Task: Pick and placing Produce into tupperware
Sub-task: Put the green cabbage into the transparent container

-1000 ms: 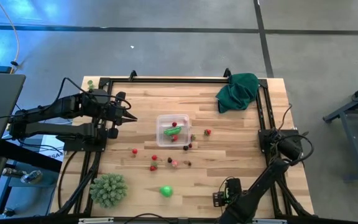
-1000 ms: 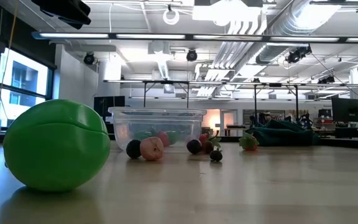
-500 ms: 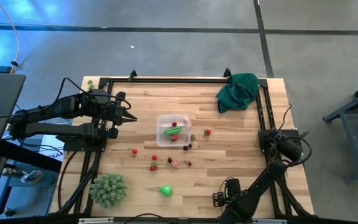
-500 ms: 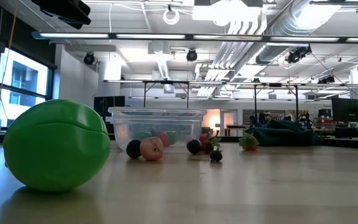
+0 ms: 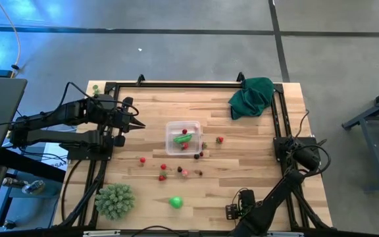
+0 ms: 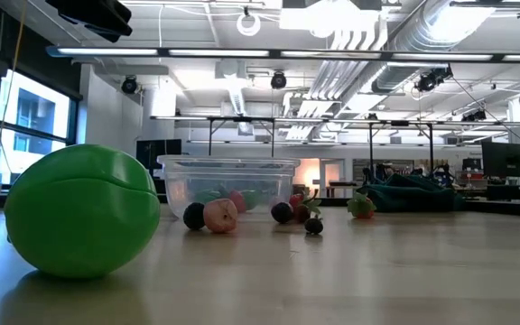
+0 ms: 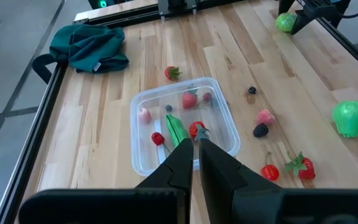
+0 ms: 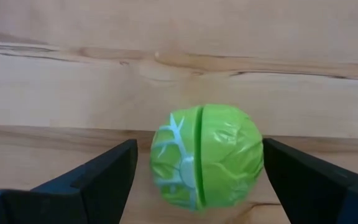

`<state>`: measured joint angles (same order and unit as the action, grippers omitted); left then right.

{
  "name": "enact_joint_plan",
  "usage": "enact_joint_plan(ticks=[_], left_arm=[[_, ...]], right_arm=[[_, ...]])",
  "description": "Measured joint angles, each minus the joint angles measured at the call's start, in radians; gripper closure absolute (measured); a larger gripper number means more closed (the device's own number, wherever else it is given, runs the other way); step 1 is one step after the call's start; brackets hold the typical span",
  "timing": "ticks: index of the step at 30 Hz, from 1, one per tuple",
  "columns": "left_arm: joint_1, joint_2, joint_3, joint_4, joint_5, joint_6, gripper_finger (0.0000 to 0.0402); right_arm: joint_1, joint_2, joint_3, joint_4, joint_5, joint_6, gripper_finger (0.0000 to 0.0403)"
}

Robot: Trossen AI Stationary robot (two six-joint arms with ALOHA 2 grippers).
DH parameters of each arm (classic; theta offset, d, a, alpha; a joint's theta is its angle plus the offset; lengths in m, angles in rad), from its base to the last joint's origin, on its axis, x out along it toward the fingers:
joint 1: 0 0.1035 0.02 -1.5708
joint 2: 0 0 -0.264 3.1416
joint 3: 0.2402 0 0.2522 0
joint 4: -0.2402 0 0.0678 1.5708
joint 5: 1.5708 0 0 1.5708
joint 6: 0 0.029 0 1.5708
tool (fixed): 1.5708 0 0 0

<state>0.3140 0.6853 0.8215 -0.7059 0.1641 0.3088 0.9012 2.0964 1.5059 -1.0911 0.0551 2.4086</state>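
Nothing has changed: the left gripper (image 5: 139,125), fingers pressed together, waits near the table's left edge, the right gripper (image 8: 194,186) stays spread around a green vegetable (image 8: 205,157), the central tupperware (image 5: 183,137) only partly filled.

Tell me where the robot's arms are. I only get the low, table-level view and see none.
Observer: The left gripper hovers beside the tupperware, fingers shut.
Visitor: And the other arm?
Observer: The right gripper is open and points at the green ball without touching it.
Visitor: What is inside the clear box? It looks blurry to me.
Observer: From above, a long green piece lies in it among a few small red and pink ones.
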Motion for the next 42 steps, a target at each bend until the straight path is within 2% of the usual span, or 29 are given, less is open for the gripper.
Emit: enact_joint_plan(ticks=[25,36,42], left_arm=[[0.000,0.000,0.000,0.000,0.000,0.000,0.0383],[0.000,0.000,0.000,0.000,0.000,0.000,0.0383],[0.000,0.000,0.000,0.000,0.000,0.000,0.0383]], right_arm=[[0.000,-0.002,0.000,0.001,0.014,-0.007,0.0156],[0.000,-0.002,0.000,0.021,0.026,-0.039,0.0159],[0.000,-0.002,0.000,0.030,0.066,-0.079,0.0159]])
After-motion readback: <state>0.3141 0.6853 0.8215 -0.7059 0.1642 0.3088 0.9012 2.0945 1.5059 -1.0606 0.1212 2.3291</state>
